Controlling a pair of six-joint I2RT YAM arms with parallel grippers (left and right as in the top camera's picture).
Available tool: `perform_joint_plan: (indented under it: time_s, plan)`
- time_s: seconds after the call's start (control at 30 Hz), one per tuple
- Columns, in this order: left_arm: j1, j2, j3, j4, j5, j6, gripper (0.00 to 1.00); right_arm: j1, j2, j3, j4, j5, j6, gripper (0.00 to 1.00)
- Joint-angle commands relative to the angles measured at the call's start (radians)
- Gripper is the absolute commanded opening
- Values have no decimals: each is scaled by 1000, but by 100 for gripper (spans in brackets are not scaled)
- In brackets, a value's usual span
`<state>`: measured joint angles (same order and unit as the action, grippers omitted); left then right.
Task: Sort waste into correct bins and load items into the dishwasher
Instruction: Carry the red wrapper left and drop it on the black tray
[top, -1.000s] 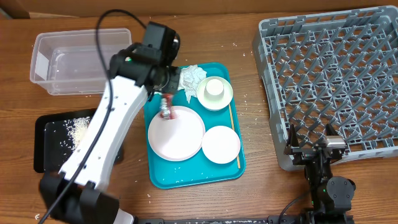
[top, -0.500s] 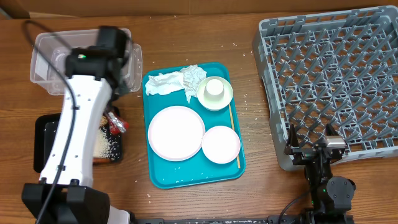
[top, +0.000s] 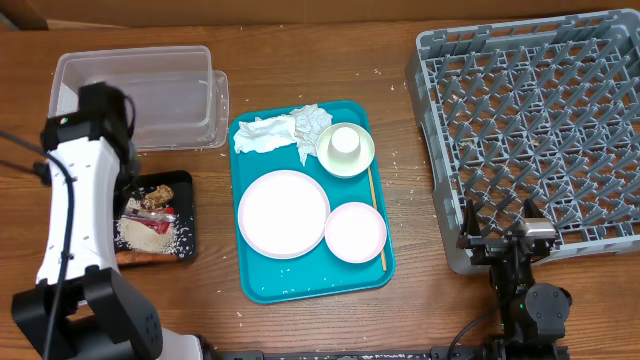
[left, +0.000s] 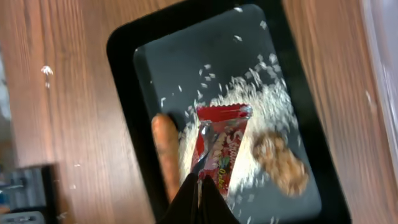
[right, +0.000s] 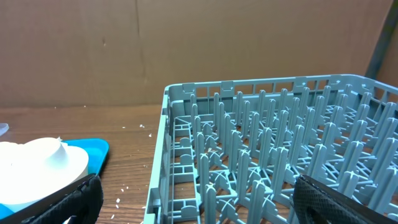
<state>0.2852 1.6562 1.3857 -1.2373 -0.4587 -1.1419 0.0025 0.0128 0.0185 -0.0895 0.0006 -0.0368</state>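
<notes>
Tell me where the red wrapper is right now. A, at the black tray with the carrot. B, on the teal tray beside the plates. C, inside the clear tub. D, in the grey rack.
A: the left wrist view shows the red wrapper over the rice-strewn black tray, between the carrot and the brown food bit.

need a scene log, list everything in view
dish rack: 1, grey, right
teal tray: 1, teal, centre
napkins: bunch, white, teal tray top
saucer: 1, pale, teal tray
cup: 1, white, on saucer
large plate: 1, white, teal tray
small plate: 1, pale pink, teal tray
wooden stick: 1, tan, teal tray
clear container: 1, clear, top left
black tray: 1, black, left
rice grains: scattered, white, black tray
red wrapper: 1, red, black tray
carrot: 1, orange, black tray
brown food bit: 1, brown, black tray
left hand: shut on red wrapper
right hand: open, beside dish rack
</notes>
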Motion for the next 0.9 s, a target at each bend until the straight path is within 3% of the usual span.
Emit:
perform_joint_plan:
  time_s: [0.0, 0.07, 0.1, 0.23, 0.53, 0.67, 0.73, 0.87]
  plan:
    - [53, 0, -53, 63, 10, -70, 10, 8, -10, -10, 6, 6, 5, 100]
    - [72, 0, -66, 93, 37, -70, 54, 8, -10, -10, 6, 6, 5, 100]
    - [79, 0, -67, 97, 42, -69, 61, 8, -10, -10, 6, 6, 4, 100]
    - [81, -2, -55, 97, 42, -28, 64, 8, -10, -10, 6, 6, 4, 100]
    - [20, -50, 100, 40, 183, 232, 68, 8, -10, -10, 6, 6, 4, 100]
    - [-96, -88, 114, 177, 346, 474, 70, 8, -10, -10, 6, 6, 4, 100]
    - [-200, -83, 114, 298, 455, 661, 77, 8, -10, -10, 6, 6, 5, 100]
    - [-365, -35, 114, 461, 457, 835, 88, 8, -10, -10, 6, 6, 4, 100]
